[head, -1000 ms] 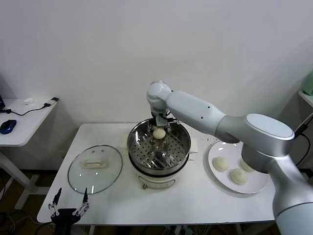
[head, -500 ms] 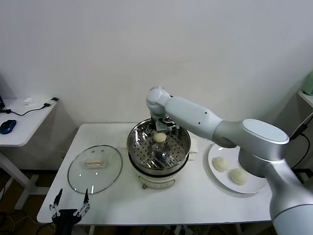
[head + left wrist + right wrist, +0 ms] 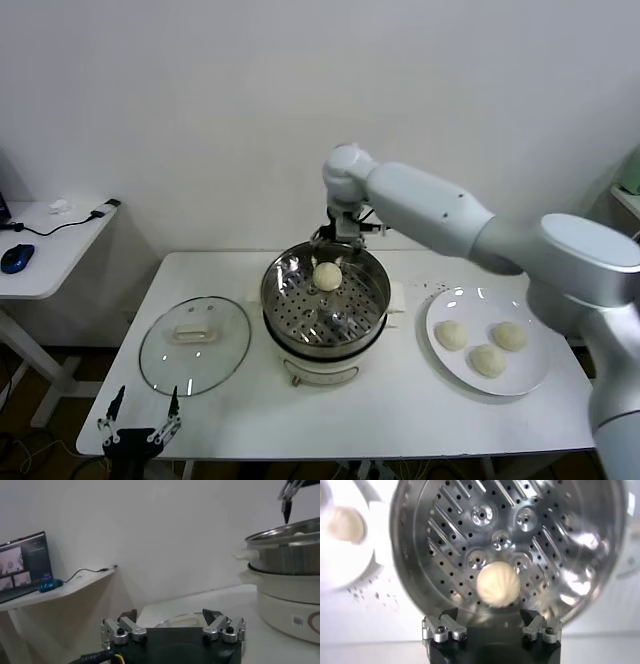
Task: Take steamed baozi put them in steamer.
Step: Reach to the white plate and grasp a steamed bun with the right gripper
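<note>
One steamed baozi [image 3: 326,276] lies on the perforated floor of the steamer [image 3: 325,318], toward the far side of the steel basket and free of any grip; the right wrist view shows the same bun [image 3: 498,584] resting on the holes with nothing touching it. The right pincer [image 3: 343,243] hangs just above the far rim of the basket, its fingers [image 3: 441,629] spread apart and empty, with the bun below and between them. The other three steamed baozi [image 3: 490,345] sit together on a white plate [image 3: 533,378] on the right of the tabletop [image 3: 400,410], well apart from the steamer. A round glass lid [image 3: 195,343] with a white handle lies flat on the tabletop to the left of the steamer. The left pincer [image 3: 140,430] waits low at the near left edge of the tabletop, close to the lid, with its fingers [image 3: 122,628] open and holding nothing. Farther left, a small side desk [image 3: 45,250] carries a blue mouse [image 3: 15,257].
</note>
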You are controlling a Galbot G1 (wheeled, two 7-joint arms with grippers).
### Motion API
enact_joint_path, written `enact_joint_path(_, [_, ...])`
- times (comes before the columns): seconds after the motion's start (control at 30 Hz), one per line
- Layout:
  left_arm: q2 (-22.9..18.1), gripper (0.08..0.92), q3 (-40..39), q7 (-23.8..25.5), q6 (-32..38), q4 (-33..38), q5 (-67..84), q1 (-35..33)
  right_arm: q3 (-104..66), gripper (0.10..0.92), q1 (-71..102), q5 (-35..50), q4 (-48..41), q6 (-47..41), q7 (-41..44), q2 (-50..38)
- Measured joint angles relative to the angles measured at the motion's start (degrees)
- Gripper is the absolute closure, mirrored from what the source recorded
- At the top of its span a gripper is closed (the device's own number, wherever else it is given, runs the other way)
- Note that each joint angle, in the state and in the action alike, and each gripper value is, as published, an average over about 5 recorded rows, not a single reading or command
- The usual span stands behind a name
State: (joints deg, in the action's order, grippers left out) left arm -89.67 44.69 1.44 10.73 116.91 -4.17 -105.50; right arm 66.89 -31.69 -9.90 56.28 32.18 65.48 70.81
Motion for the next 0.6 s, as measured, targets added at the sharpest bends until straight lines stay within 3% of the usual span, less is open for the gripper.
enact_joint_path(0.33, [-0.17, 0.177, -0.30, 0.06, 0.13, 0.78, -0.06, -0.61, 10.12, 0.203, -5.88, 24.38, 4.83, -27.48, -3.76, -13.07])
enact_joint_path(0.6, [-0.36, 0.177, -0.52, -0.08, 0.19, 0.66, -0.09, -0.66, 12.16, 0.203, -2.85, 31.57, 6.69, -39.02, -3.26, -22.27])
